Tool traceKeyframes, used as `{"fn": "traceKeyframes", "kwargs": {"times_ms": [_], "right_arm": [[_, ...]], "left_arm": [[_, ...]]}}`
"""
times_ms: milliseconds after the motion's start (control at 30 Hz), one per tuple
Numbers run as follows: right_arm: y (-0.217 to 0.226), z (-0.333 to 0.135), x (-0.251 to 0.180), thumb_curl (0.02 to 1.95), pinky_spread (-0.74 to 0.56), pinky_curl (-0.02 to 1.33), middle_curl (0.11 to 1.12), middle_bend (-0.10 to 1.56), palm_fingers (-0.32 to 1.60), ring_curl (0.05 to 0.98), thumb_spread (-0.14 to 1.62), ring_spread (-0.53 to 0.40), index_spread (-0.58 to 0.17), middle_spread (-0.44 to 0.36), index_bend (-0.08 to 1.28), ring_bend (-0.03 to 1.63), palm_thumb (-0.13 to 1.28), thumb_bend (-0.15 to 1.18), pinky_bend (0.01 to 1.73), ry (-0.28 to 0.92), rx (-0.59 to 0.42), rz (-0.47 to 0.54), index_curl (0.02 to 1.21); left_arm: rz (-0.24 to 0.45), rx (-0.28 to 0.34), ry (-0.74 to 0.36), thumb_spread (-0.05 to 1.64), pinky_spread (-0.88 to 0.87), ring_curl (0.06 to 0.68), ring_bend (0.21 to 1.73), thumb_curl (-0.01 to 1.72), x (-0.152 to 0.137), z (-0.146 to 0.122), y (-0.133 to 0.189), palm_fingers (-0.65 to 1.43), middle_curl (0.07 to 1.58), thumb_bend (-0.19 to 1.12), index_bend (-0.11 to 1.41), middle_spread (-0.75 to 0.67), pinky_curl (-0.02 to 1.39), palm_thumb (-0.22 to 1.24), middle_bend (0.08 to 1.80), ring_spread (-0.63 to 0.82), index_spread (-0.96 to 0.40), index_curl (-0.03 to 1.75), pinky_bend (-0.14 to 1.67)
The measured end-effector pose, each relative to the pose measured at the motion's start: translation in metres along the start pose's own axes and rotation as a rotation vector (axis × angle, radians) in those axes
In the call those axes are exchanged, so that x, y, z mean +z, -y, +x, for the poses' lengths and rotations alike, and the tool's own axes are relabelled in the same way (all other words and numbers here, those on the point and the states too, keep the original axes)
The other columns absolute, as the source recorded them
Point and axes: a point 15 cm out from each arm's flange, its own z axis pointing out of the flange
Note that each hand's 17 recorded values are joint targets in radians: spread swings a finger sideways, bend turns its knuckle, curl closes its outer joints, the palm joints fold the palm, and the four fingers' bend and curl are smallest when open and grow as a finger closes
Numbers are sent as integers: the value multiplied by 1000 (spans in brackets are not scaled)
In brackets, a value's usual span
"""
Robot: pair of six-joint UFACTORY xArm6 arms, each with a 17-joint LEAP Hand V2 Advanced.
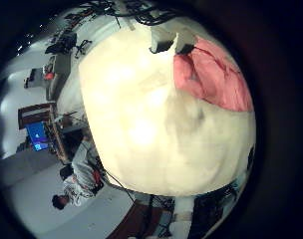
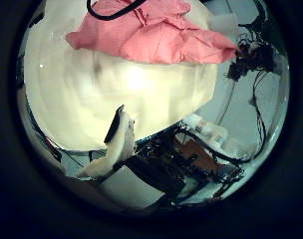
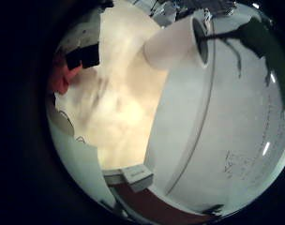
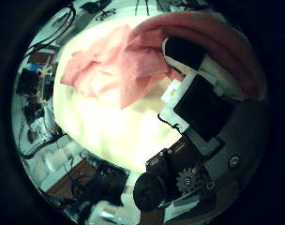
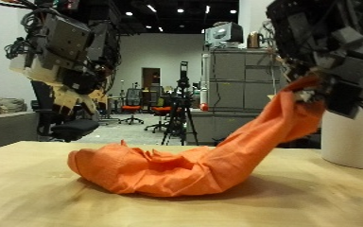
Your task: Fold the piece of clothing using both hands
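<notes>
Seemingly right hand (image 5: 322,59) fingers clamped on orange garment (image 5: 181,161) corner above table (image 5: 30,189); left hand (image 5: 68,57) fingers apart, clear.

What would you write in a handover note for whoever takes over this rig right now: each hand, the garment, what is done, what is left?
Right hand: shut on one end of the orange garment, lifting that end off the table.
Left hand: raised above the table, holding nothing; whether its fingers are open or curled cannot be told.
Garment: the rest lies bunched on the table below and between the hands.
Done: one end gripped and raised.
Left: left hand has to take hold; no fold made yet.
</notes>
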Motion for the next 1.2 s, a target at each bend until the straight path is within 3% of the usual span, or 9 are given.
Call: {"fn": "traceKeyframes", "kwargs": {"times_ms": [333,567,800,1067,1200], "right_arm": [[74,-85,-72,575,-308,670,842,1191,1103,653,1083,-231,-296,-162,974,1323,1011,-18,1251,-99,-161,159,918],[109,-151,-88,567,-315,669,842,1182,1114,652,1079,-228,-295,-162,962,1322,990,-19,1239,-97,-261,187,922],[131,-215,-68,551,-325,667,843,1175,1124,647,1108,-230,-298,-162,963,1309,945,-21,1237,-72,-347,186,920],[141,-296,-43,522,-329,663,838,1166,1129,645,1150,-240,-299,-160,961,1307,915,-14,1230,123,-376,179,916],[146,-320,-24,513,-333,661,835,1160,1132,642,1167,-239,-302,-162,957,1304,913,-14,1233,149,-390,154,913]], "left_arm": [[14,-65,-29,1162,481,226,488,310,2,-41,-26,-39,273,-18,145,390,320,477,184,541,153,237,387],[16,-118,-70,1162,481,226,488,310,15,-73,-50,-39,273,-18,145,386,320,477,184,541,153,236,386],[31,-147,-92,1158,472,227,496,314,22,-91,-71,-35,277,-18,143,378,322,483,184,536,152,235,390],[35,-173,-110,1148,472,226,501,318,28,-101,-85,-32,283,-18,143,376,320,491,188,529,151,235,393],[34,-175,-112,1147,472,226,501,318,28,-100,-86,-31,285,-18,145,368,319,495,189,527,151,236,392]]}}
